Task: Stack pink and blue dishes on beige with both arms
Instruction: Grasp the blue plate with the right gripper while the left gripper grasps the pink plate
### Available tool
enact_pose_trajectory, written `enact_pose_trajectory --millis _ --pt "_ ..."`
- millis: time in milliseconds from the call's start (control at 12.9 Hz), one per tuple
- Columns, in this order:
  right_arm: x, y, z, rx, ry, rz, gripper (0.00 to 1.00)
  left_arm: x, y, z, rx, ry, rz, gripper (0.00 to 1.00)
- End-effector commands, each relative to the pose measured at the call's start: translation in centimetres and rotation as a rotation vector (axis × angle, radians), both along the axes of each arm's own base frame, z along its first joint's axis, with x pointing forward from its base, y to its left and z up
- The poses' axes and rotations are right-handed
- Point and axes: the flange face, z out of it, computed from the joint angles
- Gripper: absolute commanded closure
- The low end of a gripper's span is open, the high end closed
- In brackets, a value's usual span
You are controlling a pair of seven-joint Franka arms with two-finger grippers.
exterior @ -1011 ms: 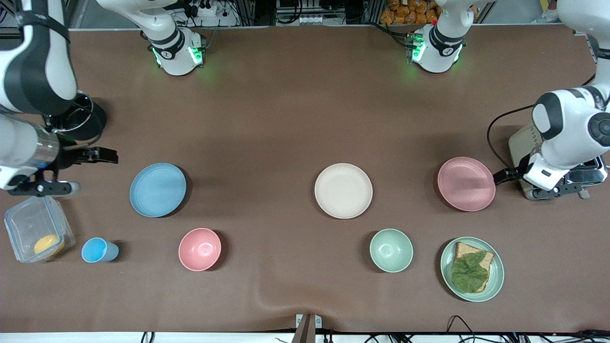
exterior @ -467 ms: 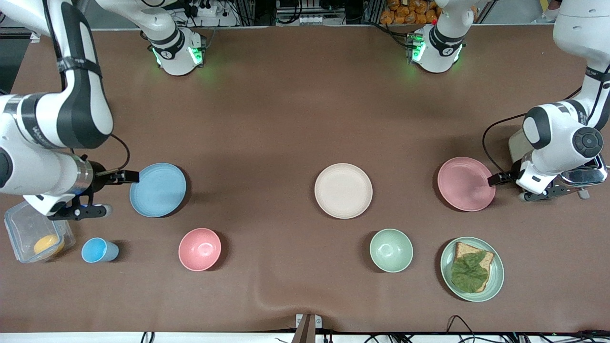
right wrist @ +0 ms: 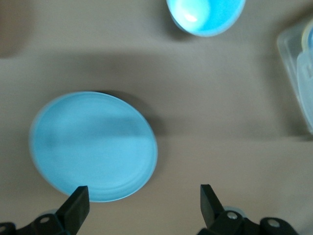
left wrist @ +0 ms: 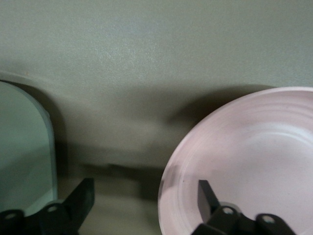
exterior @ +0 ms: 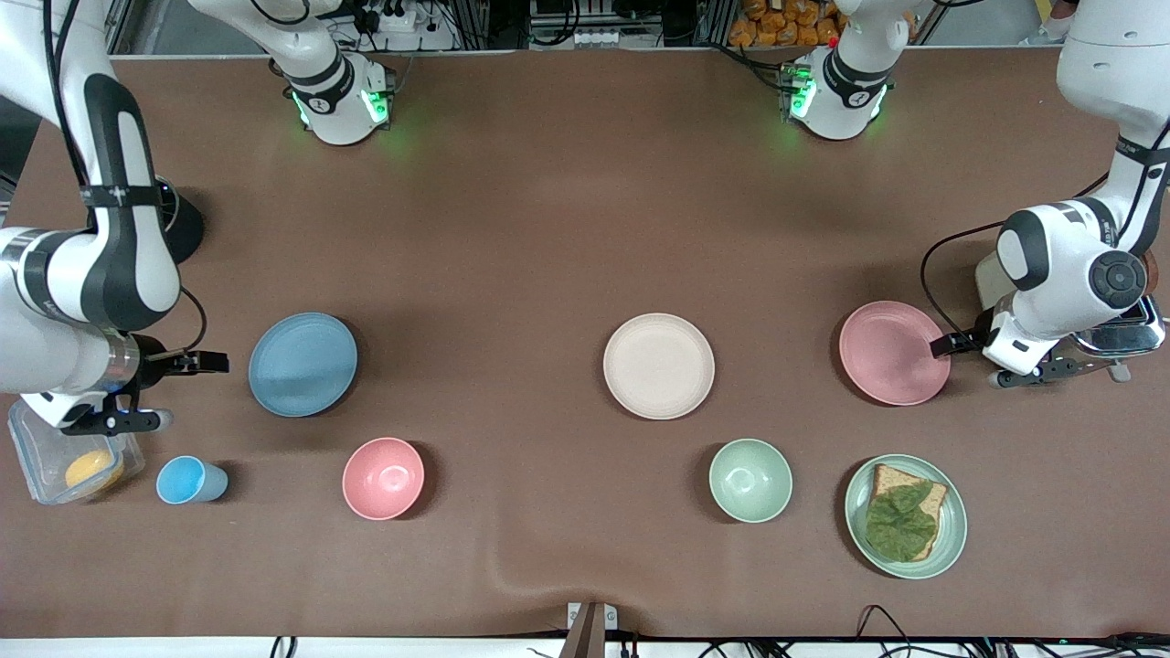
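The whole table [exterior: 548, 228] is seen from high up in the front view, looking down, with both robot bases along the top of the frame. The left wrist view is taken very close and low, with the pink plate [left wrist: 254, 166] filling the lower right of the frame. The right wrist view is taken from higher up, with the blue plate [right wrist: 93, 147] at lower left. Both plates are shared with the front view.
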Motion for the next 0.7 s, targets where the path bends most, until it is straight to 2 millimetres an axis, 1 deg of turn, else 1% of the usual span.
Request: enact_pose_trajectory --millis 0,78,156,311,389,544,622 --pt "-2.7 0.1 -4.4 0.039 -0.016 -0.022 0.00 0.3 0.1 -0.5 -0.013 -0.010 -0.005 0.36" --pt "-3.4 0.2 -5.9 0.043 -0.023 -0.032 0.00 0.3 0.1 -0.5 -0.013 -0.010 -0.005 0.43" --pt "-3.9 0.1 -7.1 0.047 -0.029 -0.041 0.00 0.3 0.1 -0.6 -0.013 -0.009 -0.005 0.49" --pt "-4.6 0.1 -9.6 0.063 -0.004 -0.064 0.00 0.3 0.1 -0.7 -0.014 -0.007 -0.005 0.56" --pt "-4.7 0.0 -10.6 0.064 0.011 -0.070 0.00 0.3 0.0 -1.0 -0.015 -0.006 -0.006 0.58" --pt "-5.3 -0.8 -12.7 0.064 0.038 -0.086 0.00 0.3 0.0 -1.0 -0.015 -0.007 -0.006 0.64" --pt "-5.5 -0.9 -14.0 0.076 0.051 -0.105 0.00 0.3 -0.1 -1.1 -0.015 -0.006 -0.008 0.69"
